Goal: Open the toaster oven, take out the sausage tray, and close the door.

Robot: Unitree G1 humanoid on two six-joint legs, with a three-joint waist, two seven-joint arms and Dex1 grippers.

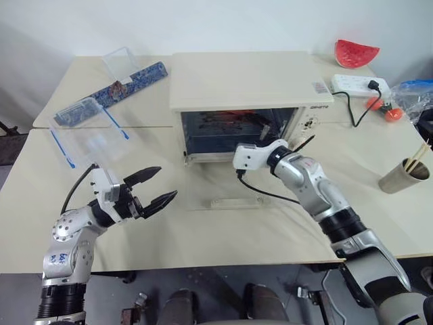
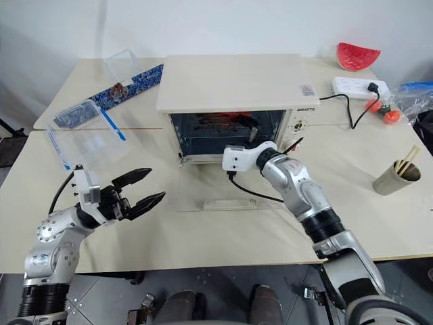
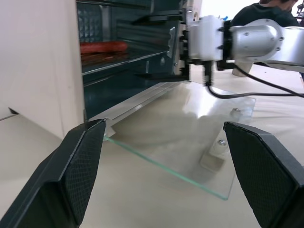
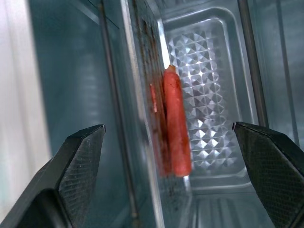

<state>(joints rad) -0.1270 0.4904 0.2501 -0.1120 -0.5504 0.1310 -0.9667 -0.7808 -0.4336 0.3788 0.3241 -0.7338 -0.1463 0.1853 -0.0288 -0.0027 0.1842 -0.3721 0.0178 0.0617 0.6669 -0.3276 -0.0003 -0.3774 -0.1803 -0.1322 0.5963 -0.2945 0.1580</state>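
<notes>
Door (image 1: 237, 193) lies flat at frame centre, giving access to the oven (image 1: 240, 101). Right gripper (image 4: 166, 156), jaws wide and empty, sits at the mouth, lined up for the tray (image 3: 118, 59) on its rack. Left gripper (image 1: 154, 187), released, waits lower left.

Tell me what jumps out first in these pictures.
The cream oven sits mid-table with its glass door folded flat on the tabletop. The right tool reaches into the open mouth, jaws wide, facing the red sausage on the tray inside. The left tool hovers open, in front of the oven to its left.
</notes>
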